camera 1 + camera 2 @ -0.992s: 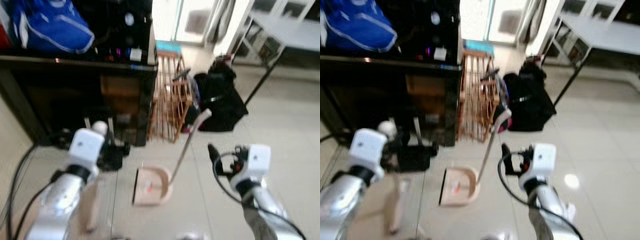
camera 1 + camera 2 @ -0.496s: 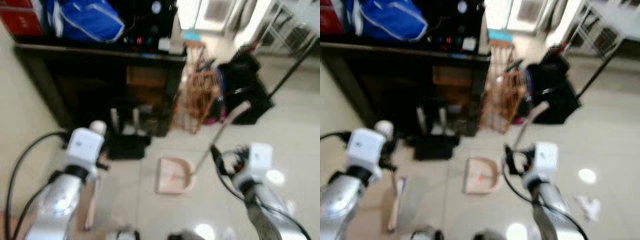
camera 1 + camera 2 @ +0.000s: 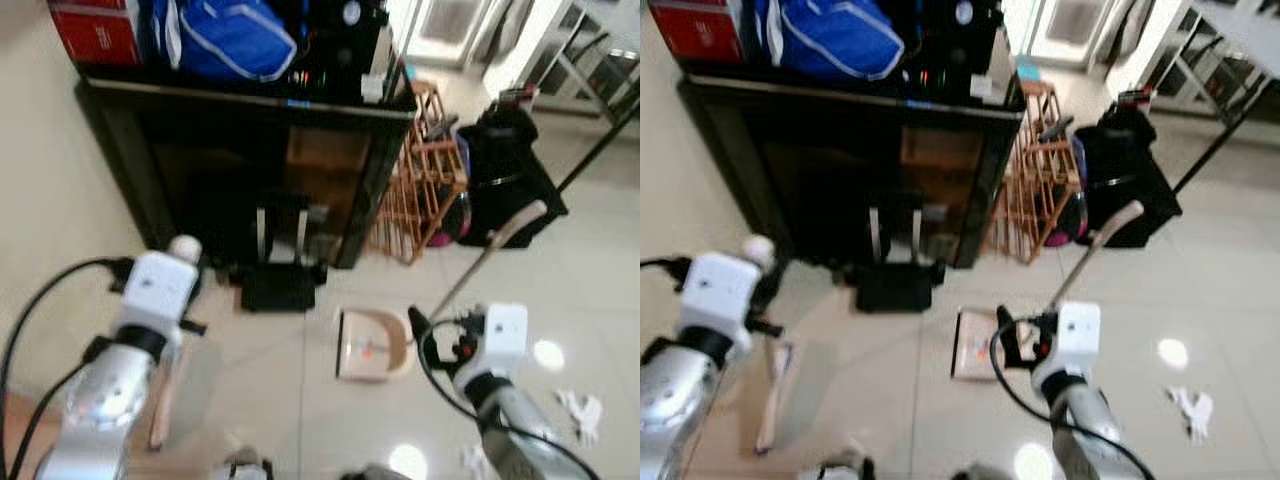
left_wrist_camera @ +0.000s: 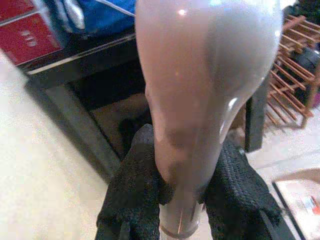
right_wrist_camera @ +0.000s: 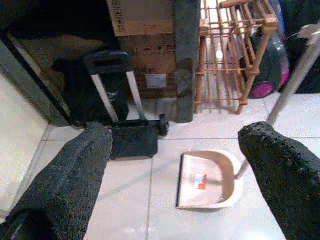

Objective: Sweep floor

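Note:
My left gripper point(image 4: 182, 192) is shut on the pinkish-beige broom handle point(image 4: 200, 85); the broom point(image 3: 163, 390) hangs down to the floor beside my left arm. A beige dustpan point(image 3: 372, 345) lies on the tiles with a small red scrap inside, and its long handle point(image 3: 492, 248) slants up to the right. My right gripper point(image 3: 420, 330) is open just right of the pan and close to that handle, not touching it. In the right wrist view the dustpan point(image 5: 207, 179) lies on the floor beyond its wide-apart fingers point(image 5: 75, 180).
A black cabinet point(image 3: 250, 150) with a blue bag point(image 3: 225, 40) and red box stands ahead. A black folding trolley point(image 3: 285, 285) leans at its base. A wooden rack point(image 3: 425, 170) and black bag point(image 3: 510, 170) stand to the right. Crumpled white paper point(image 3: 580, 412) lies on the floor at right.
The camera has swung, so the cabinet and dustpan sit further right in the picture. My right gripper is now nearer the dustpan's handle. The broom stays in my left gripper.

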